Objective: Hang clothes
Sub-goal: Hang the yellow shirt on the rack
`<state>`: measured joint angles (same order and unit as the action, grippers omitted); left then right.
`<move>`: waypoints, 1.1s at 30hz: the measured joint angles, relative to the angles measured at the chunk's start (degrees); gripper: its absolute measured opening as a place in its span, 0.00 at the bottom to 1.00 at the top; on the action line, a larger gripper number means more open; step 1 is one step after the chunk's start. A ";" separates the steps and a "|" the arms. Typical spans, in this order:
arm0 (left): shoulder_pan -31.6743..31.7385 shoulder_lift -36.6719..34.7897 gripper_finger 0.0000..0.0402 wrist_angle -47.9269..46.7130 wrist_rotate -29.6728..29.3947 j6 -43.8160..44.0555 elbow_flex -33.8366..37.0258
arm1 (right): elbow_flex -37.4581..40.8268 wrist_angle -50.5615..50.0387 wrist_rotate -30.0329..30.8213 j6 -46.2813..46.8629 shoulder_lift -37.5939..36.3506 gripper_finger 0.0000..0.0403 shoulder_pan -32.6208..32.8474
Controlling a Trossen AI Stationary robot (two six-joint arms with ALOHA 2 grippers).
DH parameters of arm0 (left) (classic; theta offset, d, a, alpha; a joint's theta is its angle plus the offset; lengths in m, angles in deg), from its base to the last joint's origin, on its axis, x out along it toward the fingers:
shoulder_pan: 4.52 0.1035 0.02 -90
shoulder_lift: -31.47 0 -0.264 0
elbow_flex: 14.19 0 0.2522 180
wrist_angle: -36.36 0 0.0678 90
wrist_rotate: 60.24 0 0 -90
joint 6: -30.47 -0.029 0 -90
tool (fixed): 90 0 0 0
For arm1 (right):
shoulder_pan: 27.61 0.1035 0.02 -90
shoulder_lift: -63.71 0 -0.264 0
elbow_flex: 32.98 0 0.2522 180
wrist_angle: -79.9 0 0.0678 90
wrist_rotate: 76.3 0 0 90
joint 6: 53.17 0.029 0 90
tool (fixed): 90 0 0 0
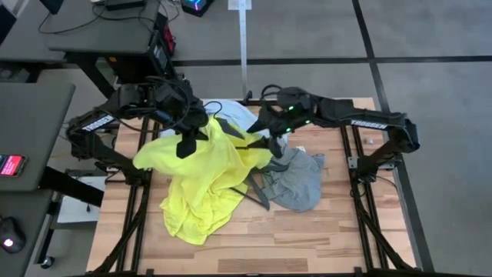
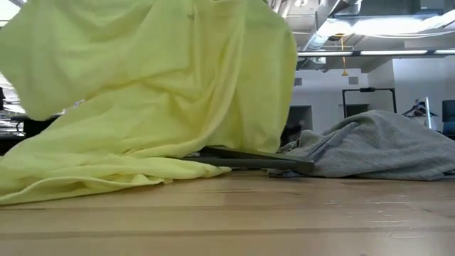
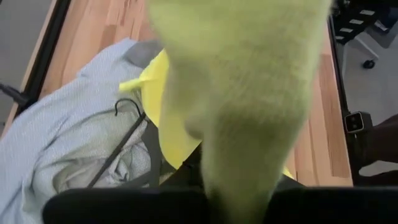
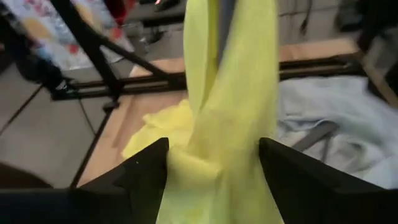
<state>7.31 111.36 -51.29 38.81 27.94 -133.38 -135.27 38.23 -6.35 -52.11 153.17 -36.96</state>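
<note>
Item: neon-yellow T-shirt [image 1: 201, 181]. Thin, light, limp knit; expect it to sag, stretch and slide through a loose pinch, and to drag whatever lies under it. You will do best to take it at a seam, the collar or a shoulder, where the cloth is doubled, rather than mid-panel.

Location: you find it partly lifted off the wooden table [image 1: 330, 231], its upper part bunched up high, its lower half spread on the boards. A dark hanger [image 2: 252, 158] pokes out from under its hem.

Left gripper [image 1: 187, 143]: pressed together on a bunched fold of the T-shirt, at the top of the raised part; the cloth hangs down from it.

Right gripper [image 4: 212, 163]: fingers spread wide, with a hanging band of the T-shirt passing between them; judged not gripping.

Neighbours: grey T-shirt [image 1: 298, 178] heaped just beside the yellow T-shirt, on the right arm's side; pale blue shirt [image 3: 68, 146] lies behind the yellow T-shirt, partly under it.
</note>
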 joint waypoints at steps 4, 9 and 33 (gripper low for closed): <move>-0.06 0.62 0.02 -0.21 1.20 0.26 0.01 | 0.05 -0.14 -0.46 0.35 0.80 0.45 -0.12; -0.37 0.61 0.08 -2.79 1.26 3.48 0.01 | -0.02 -0.14 1.27 -2.35 0.82 0.09 -0.65; -1.40 -9.84 0.09 -9.20 -6.18 16.26 0.10 | -0.22 -0.19 1.81 -4.37 0.43 0.09 -3.40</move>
<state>5.91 101.51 -60.49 32.63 44.20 -133.29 -135.49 38.04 -4.54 -56.49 153.60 -40.36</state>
